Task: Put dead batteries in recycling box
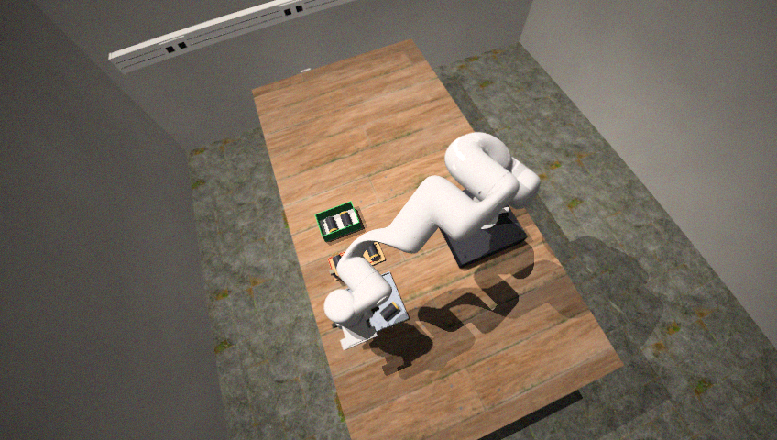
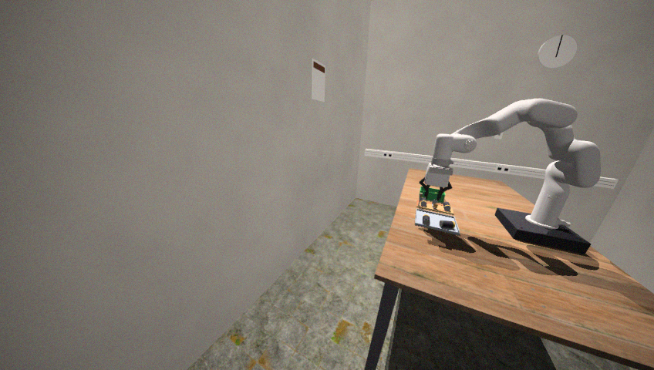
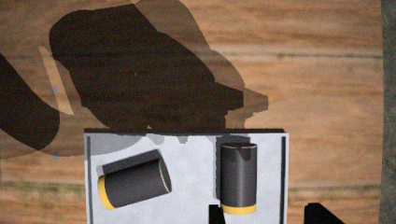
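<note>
My gripper (image 2: 434, 190) hangs open and empty above the grey tray (image 3: 187, 179) near the table's left edge. In the wrist view its two dark fingertips show at the bottom edge. Two black batteries with yellow ends lie loose on the tray. One is tilted at the left (image 3: 134, 178). The other lies lengthwise at the right (image 3: 238, 178), just ahead of my left fingertip. The green recycling box (image 1: 339, 220) stands upright beyond the tray with two batteries inside. The orange holder board (image 1: 366, 254) lies between box and tray, partly hidden by my arm.
The arm's base (image 1: 485, 236) sits on a dark plate at the table's right side. The table's left edge (image 3: 388, 112) runs close beside the tray, with floor beyond it. My arm's shadow falls across the wood past the tray.
</note>
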